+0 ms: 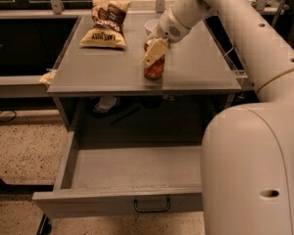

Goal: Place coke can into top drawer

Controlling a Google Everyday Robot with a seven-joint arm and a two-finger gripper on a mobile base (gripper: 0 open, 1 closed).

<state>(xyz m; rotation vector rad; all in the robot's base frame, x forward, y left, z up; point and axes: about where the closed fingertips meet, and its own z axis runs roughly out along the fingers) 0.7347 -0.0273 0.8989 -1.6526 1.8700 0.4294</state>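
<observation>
We look down on a grey table (201, 67) with an open drawer below it. The coke can (154, 71), red-orange, stands upright on the table a little toward 6 o'clock from the middle, near the front edge.

The robot's white arm (220, 13) comes in from 1 o'clock. Its hand (152, 57) is at the can, its pale tip overlapping the can's upper part. We cannot tell whether the hand has closed on the can or only sits around it. The can's base appears to rest on the table.

At 12 o'clock from the can, just behind it, is a white bowl (150, 27), partly hidden by the arm. At 10 o'clock from the can, well apart from it, a yellow-brown chip bag (104, 26) lies flat near the far left corner.

At 6 o'clock, below the table, the top drawer (88, 203) is pulled out toward us, with its grey inside showing. A small dark handle (152, 205) sits at the middle of its front panel. The robot's rounded white base (250, 170) fills the view from 3 to 5 o'clock and covers the drawer's right end.
</observation>
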